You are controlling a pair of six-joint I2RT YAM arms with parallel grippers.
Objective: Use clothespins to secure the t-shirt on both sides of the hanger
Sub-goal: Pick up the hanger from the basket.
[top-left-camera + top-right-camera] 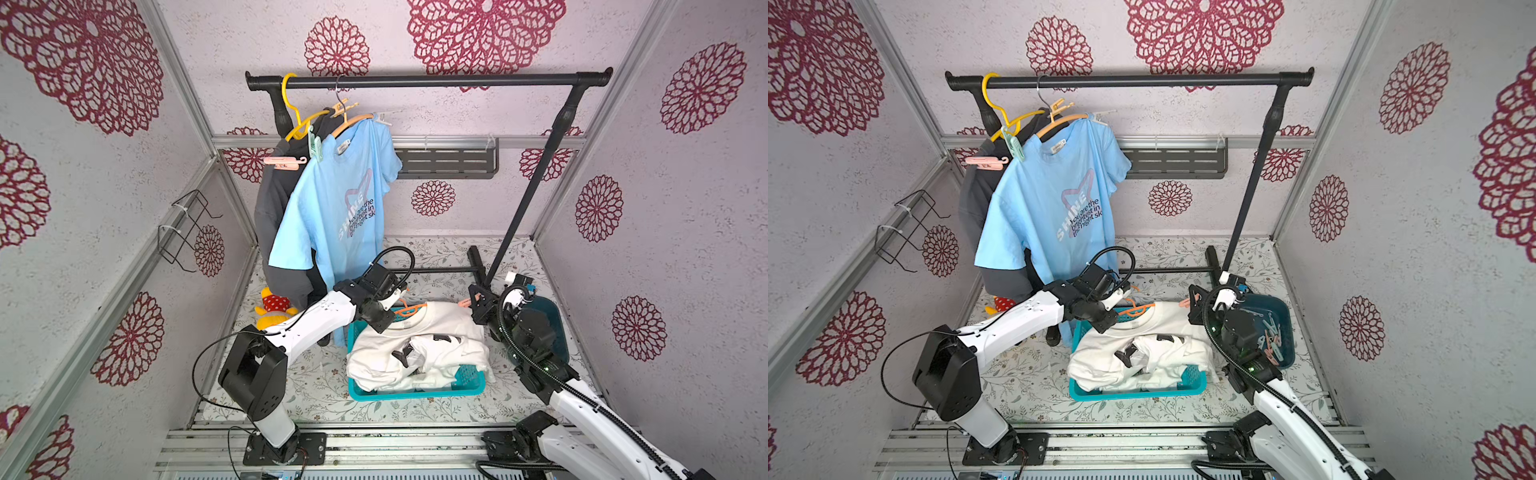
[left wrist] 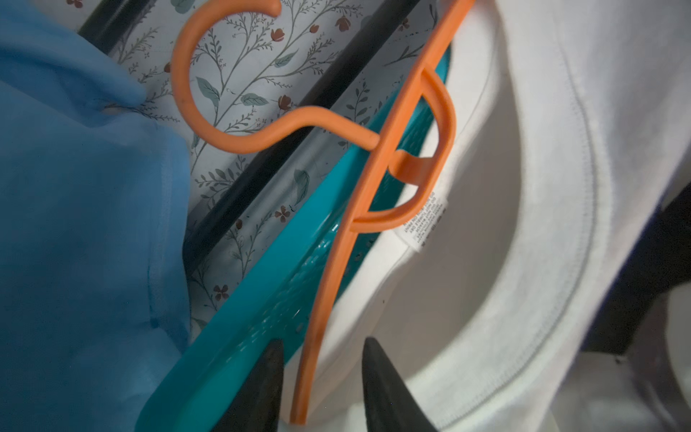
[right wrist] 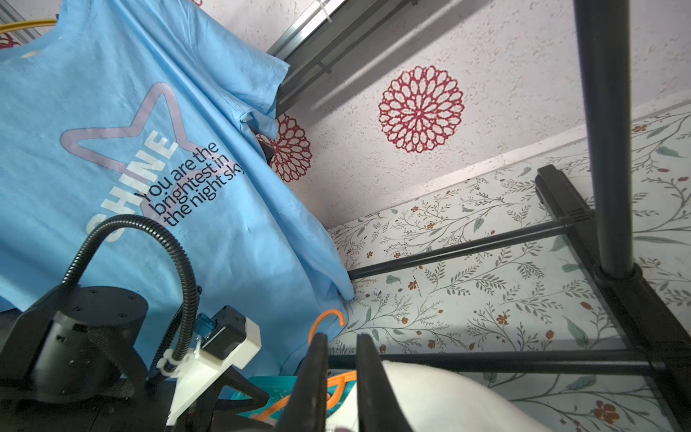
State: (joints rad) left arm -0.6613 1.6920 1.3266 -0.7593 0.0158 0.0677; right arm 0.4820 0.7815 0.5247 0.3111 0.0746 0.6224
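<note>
A white t-shirt [image 1: 436,332] [image 1: 1163,328] lies in a teal basket [image 1: 415,392] [image 2: 232,336]. An orange hanger [image 1: 409,309] [image 2: 336,262] sits in its collar, hook pointing out over the basket's far rim. My left gripper [image 1: 401,293] [image 2: 322,339] is open, with the hanger's arm between its fingers and a gap on both sides. At the shirt's right shoulder my right gripper [image 1: 473,297] [image 3: 341,335] is shut on a peach-pink clothespin [image 1: 465,302] [image 1: 1183,302]. Several more clothespins [image 1: 1273,336] lie in a dark blue bin [image 1: 1283,307].
A black rail [image 1: 428,80] at the back carries a light blue t-shirt [image 1: 340,208] and a dark garment [image 1: 270,208], both pegged to hangers. The rack's slanted pole [image 1: 528,195] and foot bars stand just behind my right gripper. A plush toy [image 1: 272,307] lies at the left.
</note>
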